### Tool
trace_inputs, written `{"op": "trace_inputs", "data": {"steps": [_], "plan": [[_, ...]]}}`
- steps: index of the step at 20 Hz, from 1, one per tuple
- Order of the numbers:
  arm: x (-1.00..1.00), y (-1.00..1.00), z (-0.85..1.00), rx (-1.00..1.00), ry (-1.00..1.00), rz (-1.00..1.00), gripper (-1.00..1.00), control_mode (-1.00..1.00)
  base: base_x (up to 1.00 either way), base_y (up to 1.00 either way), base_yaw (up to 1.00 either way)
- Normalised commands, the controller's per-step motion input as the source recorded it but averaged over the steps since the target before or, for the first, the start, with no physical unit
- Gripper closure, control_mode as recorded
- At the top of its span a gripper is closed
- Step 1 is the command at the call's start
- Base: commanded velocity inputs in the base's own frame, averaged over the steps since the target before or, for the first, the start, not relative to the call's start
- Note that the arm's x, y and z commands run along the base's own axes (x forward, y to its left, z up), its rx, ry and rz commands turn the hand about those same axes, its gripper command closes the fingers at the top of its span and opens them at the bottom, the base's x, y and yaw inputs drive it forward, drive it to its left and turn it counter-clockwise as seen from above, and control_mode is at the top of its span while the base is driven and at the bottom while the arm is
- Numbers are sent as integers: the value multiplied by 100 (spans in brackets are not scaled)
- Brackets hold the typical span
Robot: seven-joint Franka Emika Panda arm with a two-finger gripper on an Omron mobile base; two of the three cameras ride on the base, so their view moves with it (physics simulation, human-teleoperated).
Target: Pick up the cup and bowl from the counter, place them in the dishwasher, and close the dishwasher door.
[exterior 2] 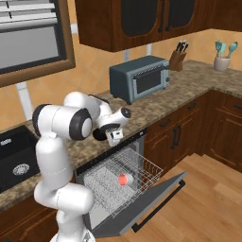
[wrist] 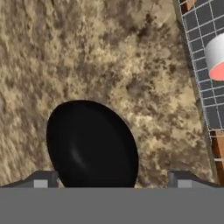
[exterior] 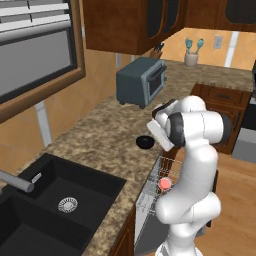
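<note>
Bowl (wrist: 92, 144): low, round, glossy black; sits upright on the speckled granite surface (wrist: 87, 52) near its front edge, above the dishwasher (exterior 2: 101, 163). In the hand view it lies between and just beyond the two fingertips (wrist: 41, 179), shifted toward the left one.

Claw (wrist: 113, 180): jaws spread wide apart, holding nothing, poised over the bowl; whether the tips touch it cannot be told. In the right base view the claw (exterior 2: 113, 137) hangs at the surface's edge.

Cup (exterior 2: 124, 179): reddish-pink and whitish; lies in the white wire rack (exterior 2: 142, 165) of the dishwasher, well apart from the bowl.

Dishwasher door (exterior 2: 151, 201): dark panel, folded down and open, with the rack drawn out over it.

Further along the surface: grey-blue toaster oven (exterior 2: 139, 78), knife block (exterior 2: 178, 56), utensil holder (exterior 2: 222, 59) with teal tools. Black sink (exterior: 55, 205) to the left.
</note>
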Motion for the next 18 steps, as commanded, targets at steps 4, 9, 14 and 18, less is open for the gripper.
{"op": "trace_inputs", "data": {"steps": [4,9,14,18], "plan": [[47,20,-11,-5,3,0,-100,-100,0,0,0],[23,0,-29,-7,1,-2,-100,-100,0,0,0],[0,0,-37,-8,0,-3,-100,-100,0,0,0],[-1,1,-48,-8,0,0,100,-100,0,0,0]]}}
